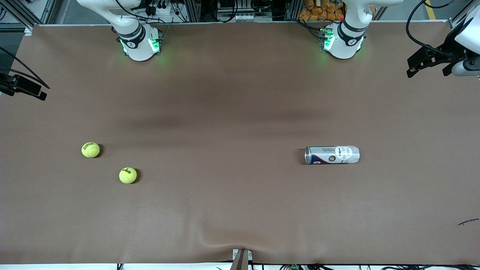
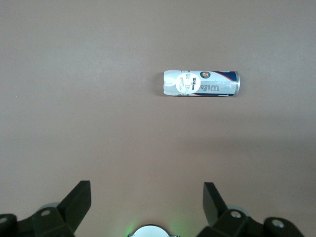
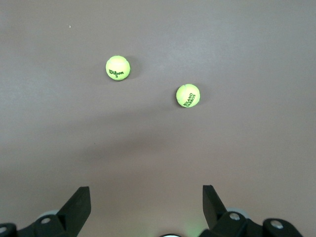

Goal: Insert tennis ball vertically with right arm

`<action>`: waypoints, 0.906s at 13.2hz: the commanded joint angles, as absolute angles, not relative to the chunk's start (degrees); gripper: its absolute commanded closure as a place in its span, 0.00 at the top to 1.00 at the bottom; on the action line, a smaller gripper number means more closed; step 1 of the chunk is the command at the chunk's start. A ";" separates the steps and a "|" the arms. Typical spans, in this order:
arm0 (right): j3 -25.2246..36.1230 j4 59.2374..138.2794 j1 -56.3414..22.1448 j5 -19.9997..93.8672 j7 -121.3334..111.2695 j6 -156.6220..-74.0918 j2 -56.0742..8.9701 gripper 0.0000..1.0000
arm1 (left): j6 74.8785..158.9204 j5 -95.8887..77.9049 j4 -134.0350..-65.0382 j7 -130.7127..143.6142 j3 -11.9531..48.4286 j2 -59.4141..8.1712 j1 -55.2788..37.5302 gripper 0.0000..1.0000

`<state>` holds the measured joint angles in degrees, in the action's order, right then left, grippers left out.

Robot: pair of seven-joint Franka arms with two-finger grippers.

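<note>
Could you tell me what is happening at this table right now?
Nothing is being handled yet. Two tennis balls lie toward the right arm's end of the table; the tennis ball can lies on its side toward the left arm's end. The right gripper and left gripper hang open above the table, empty.

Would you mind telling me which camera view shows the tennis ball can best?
The left wrist view: the can lies on its side, large enough to show its label. The front view shows the same can smaller, toward the left arm's end of the table. The right wrist view misses it.
</note>
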<state>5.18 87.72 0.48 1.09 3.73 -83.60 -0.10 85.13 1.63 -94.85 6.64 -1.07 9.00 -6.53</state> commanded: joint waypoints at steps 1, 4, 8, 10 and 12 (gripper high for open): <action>3.87 88.15 1.58 1.50 3.25 -83.06 0.70 1.00 | 83.76 2.81 -93.43 6.86 -1.05 8.52 -6.59 1.00; 3.87 88.24 1.58 1.58 0.62 -83.14 0.62 1.00 | 83.76 2.90 -93.25 6.50 -1.14 8.26 -6.50 1.00; 3.87 88.24 1.58 1.58 0.70 -83.06 0.62 1.00 | 83.76 2.81 -93.25 6.33 -1.05 7.74 -6.50 1.00; 3.87 88.24 1.50 1.58 0.62 -82.88 0.70 1.00 | 83.76 2.81 -93.43 6.15 -1.05 7.73 -6.50 1.00; 3.87 88.24 1.41 1.58 0.62 -82.79 0.62 1.00 | 83.76 2.81 -93.69 6.06 -1.14 7.73 -6.42 1.00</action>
